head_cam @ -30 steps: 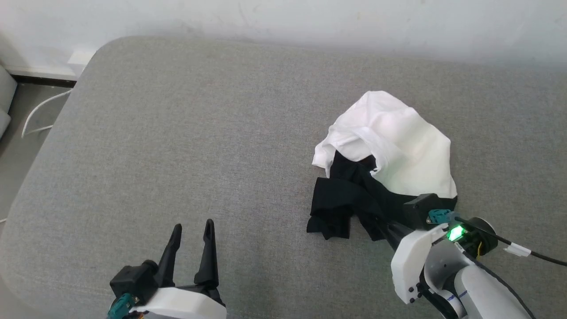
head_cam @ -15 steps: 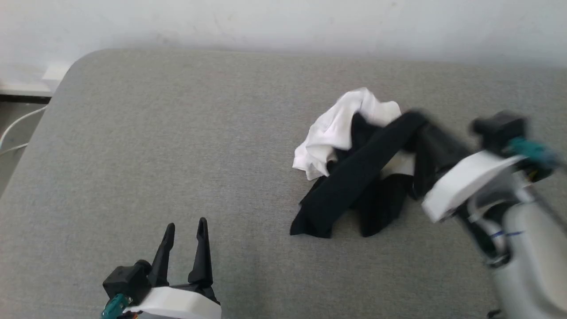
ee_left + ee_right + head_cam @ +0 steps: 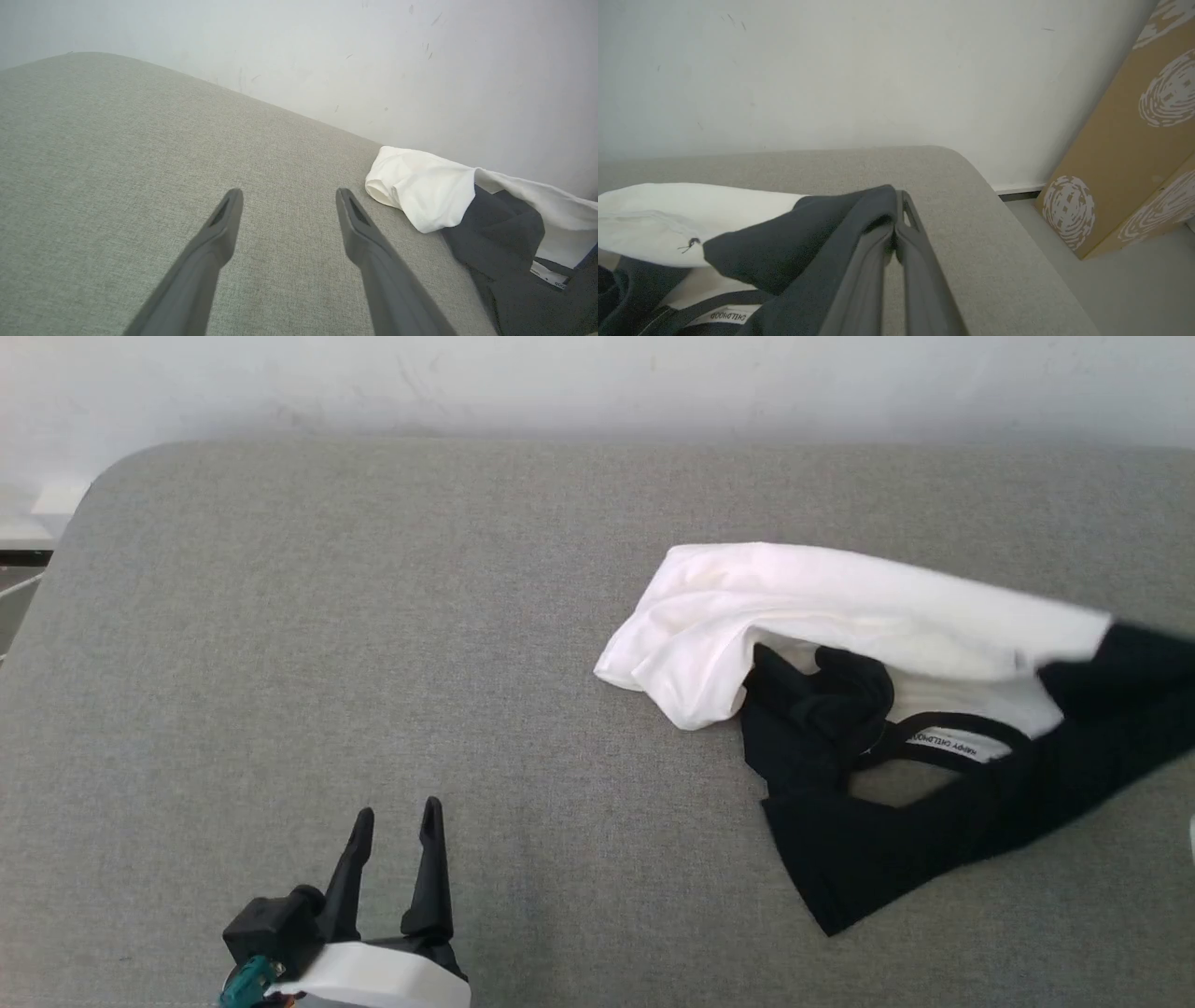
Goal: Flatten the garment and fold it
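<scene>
The garment (image 3: 840, 616), a white T-shirt with black sleeves and collar, lies stretched across the right half of the grey cushion, its lettered neck band (image 3: 943, 743) facing up. One black sleeve (image 3: 1120, 691) runs off the head view's right edge. In the right wrist view my right gripper (image 3: 896, 219) is shut on that black sleeve (image 3: 794, 242), lifted above the cushion. My left gripper (image 3: 397, 821) rests open and holds nothing at the lower left, well clear of the garment (image 3: 420, 191).
The grey cushion (image 3: 373, 616) ends in a rounded corner at the far left and meets a white wall (image 3: 597, 383) behind. Past its right end are bare floor and a brown patterned cardboard box (image 3: 1134, 154).
My right gripper pulled the black sleeve up and out to the right, leaving the head view. The crumpled garment stretched out rightwards. The head camera shifted. The left gripper stayed put.
</scene>
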Motion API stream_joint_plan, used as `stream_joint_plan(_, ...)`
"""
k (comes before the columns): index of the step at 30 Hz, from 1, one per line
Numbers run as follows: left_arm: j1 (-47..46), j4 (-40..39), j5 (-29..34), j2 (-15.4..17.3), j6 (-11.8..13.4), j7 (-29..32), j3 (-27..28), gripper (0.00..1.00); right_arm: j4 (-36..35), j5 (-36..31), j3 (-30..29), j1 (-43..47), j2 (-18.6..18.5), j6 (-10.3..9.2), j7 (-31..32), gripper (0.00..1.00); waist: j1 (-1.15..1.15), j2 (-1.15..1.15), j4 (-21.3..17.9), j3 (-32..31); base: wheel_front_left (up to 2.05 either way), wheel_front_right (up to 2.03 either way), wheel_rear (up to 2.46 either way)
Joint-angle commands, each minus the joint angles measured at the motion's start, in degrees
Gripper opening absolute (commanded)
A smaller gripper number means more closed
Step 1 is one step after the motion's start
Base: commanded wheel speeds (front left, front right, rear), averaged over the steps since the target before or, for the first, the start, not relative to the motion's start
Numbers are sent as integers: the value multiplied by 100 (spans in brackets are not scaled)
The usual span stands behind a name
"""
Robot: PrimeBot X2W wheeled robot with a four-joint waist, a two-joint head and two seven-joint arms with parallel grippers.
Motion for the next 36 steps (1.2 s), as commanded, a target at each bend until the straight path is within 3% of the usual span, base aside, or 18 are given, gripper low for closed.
stream_joint_plan(1,-21,17,46,28,-58,-23,-7,100,134,-59,-120,110,101,-4,-81,0,0,0,-3,5,0,0,0)
stream_joint_plan(5,-23,41,65,76,-55,17,-39,100,636,-254,-240,366,224,-4,-244,0,0,0,-11,-35,0,0,0)
stream_joint_plan(7,-14,52,66,93,-48,42,-51,100,834,-293,-244,404,261,-4,-317,43,0,0,-18,-82,0,0,0)
stream_joint_plan(8,-6,55,62,99,-44,53,-54,100,908,-308,-234,408,270,-4,-322,82,0,0,-24,-111,0,0,0)
stream_joint_plan(9,7,58,58,105,-39,63,-57,100,972,-315,-199,414,270,-4,-287,100,0,0,-30,-144,0,0,0)
stream_joint_plan(15,80,75,32,110,-19,88,-86,100,800,-272,36,346,67,-4,-89,100,0,0,-50,-311,0,0,0)
stream_joint_plan(19,146,100,5,97,-9,84,-136,100,230,-79,304,270,-101,-4,238,100,0,0,-36,-425,0,0,0)
stream_joint_plan(23,177,111,-13,86,-1,75,-181,100,-402,167,809,222,-231,-4,647,100,0,0,-1,-463,0,0,0)
stream_joint_plan(27,166,103,-15,91,-5,65,-203,100,-755,417,1429,216,-128,-4,1000,100,0,0,60,-451,0,0,0)
stream_joint_plan(31,124,98,-5,106,0,56,-212,100,-615,582,2048,214,-7,-4,1205,100,0,0,164,-402,0,0,0)
stream_joint_plan(36,53,124,-34,97,-8,45,-233,100,155,719,2669,20,15,-4,1398,100,0,0,353,-318,0,0,0)
